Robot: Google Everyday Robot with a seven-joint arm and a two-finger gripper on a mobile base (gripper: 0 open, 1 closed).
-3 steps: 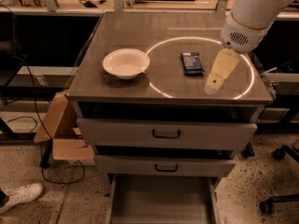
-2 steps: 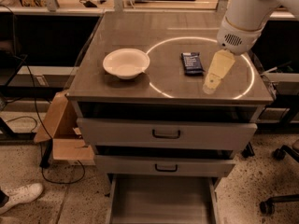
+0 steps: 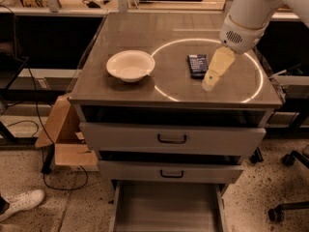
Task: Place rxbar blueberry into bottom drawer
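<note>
Cream claw [image 3: 209, 83] just beside navy, pale-lettered rxbar blueberry [image 3: 197, 65]; white bowl [image 3: 129, 65]; grey bottom drawer [image 3: 166, 210].

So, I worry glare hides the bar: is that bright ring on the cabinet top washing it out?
Camera view: no; the ring of light gleams on the glossy cabinet top around the rxbar blueberry, which reads dark and distinct inside it. The pincer hangs just right of the bar, also inside the ring; the overall tint is warm.

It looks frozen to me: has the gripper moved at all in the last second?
Yes. The gripper has shifted left, closer to the bar, which has stayed in place on the tabletop just left of it.
</note>
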